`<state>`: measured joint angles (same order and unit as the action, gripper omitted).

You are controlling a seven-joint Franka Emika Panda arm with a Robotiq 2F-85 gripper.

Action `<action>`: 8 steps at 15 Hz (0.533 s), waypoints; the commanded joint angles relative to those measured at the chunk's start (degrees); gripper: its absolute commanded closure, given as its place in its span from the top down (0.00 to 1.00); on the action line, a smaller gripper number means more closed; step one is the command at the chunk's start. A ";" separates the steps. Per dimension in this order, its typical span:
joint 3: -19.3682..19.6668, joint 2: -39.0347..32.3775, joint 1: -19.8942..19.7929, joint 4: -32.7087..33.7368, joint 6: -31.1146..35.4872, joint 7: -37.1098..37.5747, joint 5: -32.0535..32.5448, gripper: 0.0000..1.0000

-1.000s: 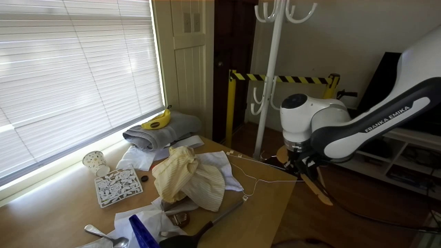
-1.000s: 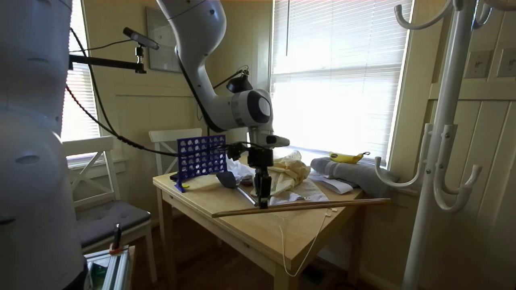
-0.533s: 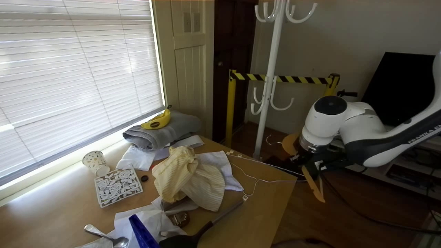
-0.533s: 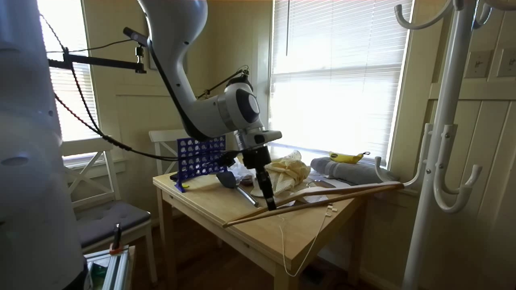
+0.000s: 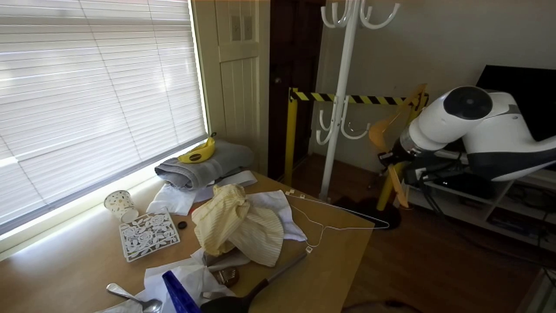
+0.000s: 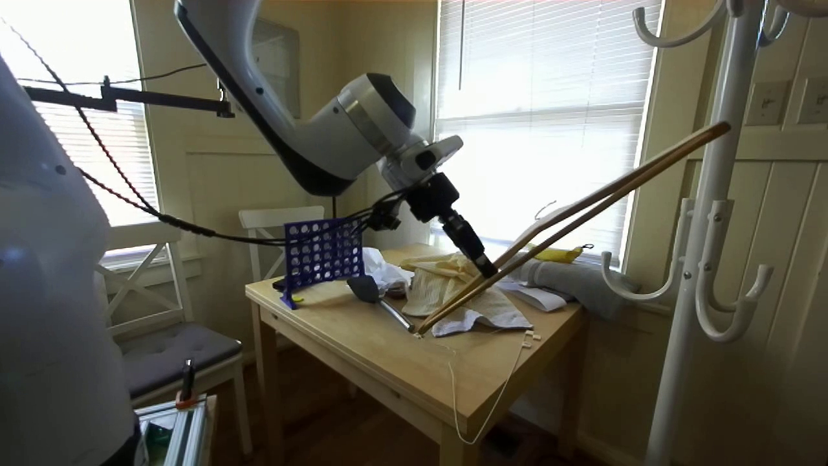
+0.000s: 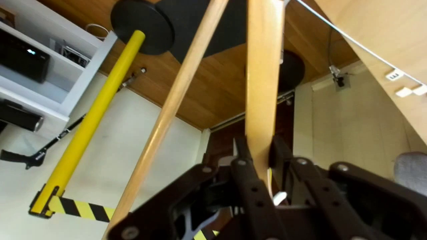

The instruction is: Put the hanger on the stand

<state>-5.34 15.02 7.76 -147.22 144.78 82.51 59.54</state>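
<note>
Tool [image 7: 261, 146]: drawn in on the hanger [image 7: 262, 70]. Wrist view: its fingers [image 7: 282, 153] sit on either side of a flat wooden piece; the rounded bar passes outside the grip, to the left in that view.

Arm [image 6: 330, 152]: bent; tool points down and aslant in an exterior view.

Hanger: held off the surface [image 5: 330, 265], steeply tilted, one end well above the other. In an exterior view the raised end overlaps the upright pole of the stand [image 6: 717, 169]; both exterior views compared, hanger and stand are apart.

Stand: white, curved hooks at top and mid-height. In an exterior view striped tape [image 5: 378, 100] on yellow posts [image 5: 291, 139] runs behind the pole.

On the surface: yellow striped cloth [image 5: 236, 217] bunched over a white cloth [image 5: 278, 201]; folded grey towel [image 5: 228, 158] toward the window [image 5: 95, 95] with a yellow banana-shaped item [image 5: 204, 150] on top; tilted patterned cup [image 5: 119, 204] just beside a white openwork panel [image 5: 150, 237]; small dark disc [image 5: 182, 225] near the panel; metal spoon [image 5: 152, 306]; dark-headed spatula [image 6: 363, 289]; blue perforated grid [image 6: 323, 254] standing upright; thin white cord [image 7: 350, 37] with small pale blocks [image 7: 394, 74], part of it hanging past the edge.
</note>
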 commanded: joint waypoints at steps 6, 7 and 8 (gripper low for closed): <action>-1.61 2.16 -3.17 0.35 0.58 -2.81 1.16 0.05; -0.82 3.93 -2.99 0.99 -1.81 -0.34 3.85 0.05; -2.28 5.69 -4.96 1.19 -3.39 0.81 4.75 0.05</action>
<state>-5.39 17.05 5.99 -147.58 145.87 79.67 60.26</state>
